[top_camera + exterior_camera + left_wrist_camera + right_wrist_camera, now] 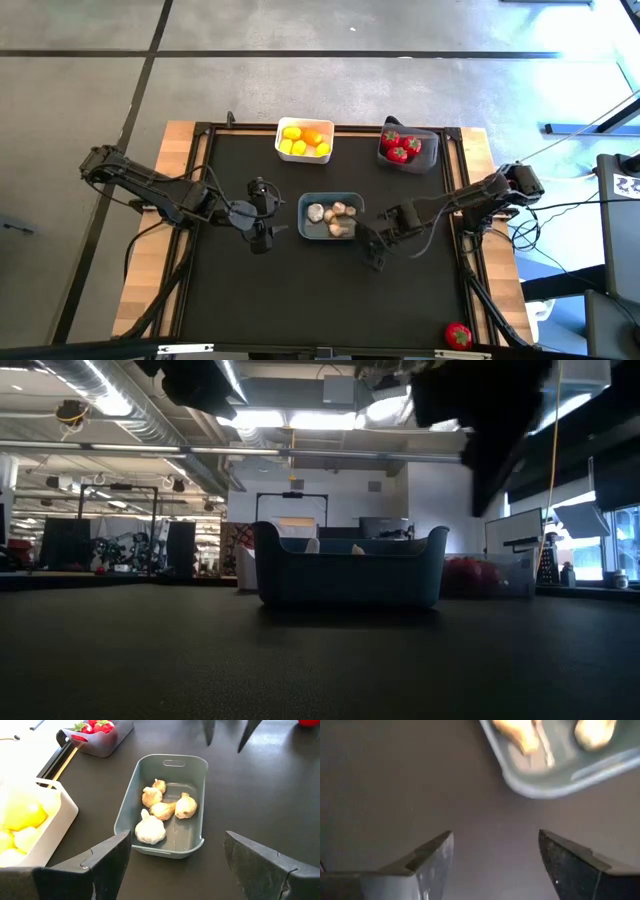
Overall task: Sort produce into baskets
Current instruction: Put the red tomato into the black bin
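The high view is centred on the blue-grey basket (pixel 331 216), and the left gripper (pixel 261 214) is seen at its 9 o'clock, just beside it but apart from it. In the left wrist view its fingers (pixel 100 865) are spread wide with nothing held between them, and the basket with five garlic bulbs (pixel 165 810) inside is framed ahead.

The right gripper (pixel 372 250) is placed at the basket's 4 o'clock, close to its corner. In the right wrist view its fingers (pixel 427 860) are likewise parted wide and empty, above bare mat (pixel 395 785), with the basket's rounded corner just beyond.

At the table's 12 o'clock edge the white basket (pixel 304 140) is found, filled with yellow and orange pieces (pixel 305 141). To its 3 o'clock the dark grey basket (pixel 409 147) is set, holding red pieces with green tops (pixel 401 147).

One red piece (pixel 458 334) is left outside the baskets, at the table's 5 o'clock corner, well apart from both grippers.
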`<state>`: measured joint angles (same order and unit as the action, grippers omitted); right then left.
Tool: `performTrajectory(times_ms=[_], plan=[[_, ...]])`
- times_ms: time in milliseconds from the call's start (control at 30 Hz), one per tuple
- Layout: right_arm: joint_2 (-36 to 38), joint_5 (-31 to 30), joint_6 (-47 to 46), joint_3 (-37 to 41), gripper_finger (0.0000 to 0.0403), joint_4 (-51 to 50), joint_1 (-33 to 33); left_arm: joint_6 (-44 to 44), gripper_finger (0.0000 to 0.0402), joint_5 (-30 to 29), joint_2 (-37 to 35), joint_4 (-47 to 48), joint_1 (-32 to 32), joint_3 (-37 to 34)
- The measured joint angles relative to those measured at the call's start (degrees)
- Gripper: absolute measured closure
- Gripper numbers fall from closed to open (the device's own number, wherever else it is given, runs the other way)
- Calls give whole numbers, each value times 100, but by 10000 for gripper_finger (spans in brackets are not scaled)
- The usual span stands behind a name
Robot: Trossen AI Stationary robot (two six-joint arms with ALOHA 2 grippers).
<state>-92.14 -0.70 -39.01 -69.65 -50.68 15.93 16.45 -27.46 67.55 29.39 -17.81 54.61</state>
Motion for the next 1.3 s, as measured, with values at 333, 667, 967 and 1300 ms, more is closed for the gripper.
performTrajectory(times_ms=[333, 667, 967, 1300], plan=[[0, 446, -1709, 0, 118, -639, 1308, -4, 91, 0, 0, 0, -1, 0], [2, 587, -3583, 0, 118, -655, 2666, -96, 91, -1, 0, 0, 0, 0], [2, 1089, -4495, 0, 118, -623, 3556, -375, 91, -2, 0, 0, 0, 0], [2, 1094, -4635, 0, 118, -561, 3661, -490, 91, -2, 0, 0, 0, 0]])
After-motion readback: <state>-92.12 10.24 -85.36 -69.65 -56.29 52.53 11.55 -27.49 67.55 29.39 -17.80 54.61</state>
